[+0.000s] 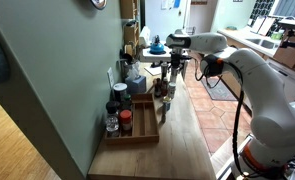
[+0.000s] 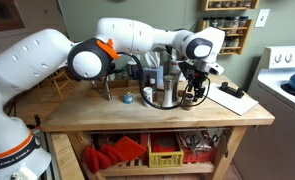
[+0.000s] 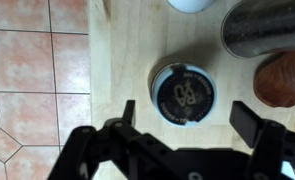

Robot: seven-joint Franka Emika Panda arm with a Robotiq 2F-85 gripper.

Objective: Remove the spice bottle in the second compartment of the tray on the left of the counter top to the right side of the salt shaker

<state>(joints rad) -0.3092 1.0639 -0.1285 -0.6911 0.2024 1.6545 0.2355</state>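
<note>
Spice bottle is seen from above in the wrist view, upright on the counter top with its dark cap facing the camera. It is framed between the spread fingers of the gripper, whose jaws are held wide apart, and no contact with the cap is seen. A metal container and a brown rounded object are placed just beside the bottle. In an exterior view the tray is seen well apart from the arm's end, jars standing inside it — which compartments cannot be told
</note>
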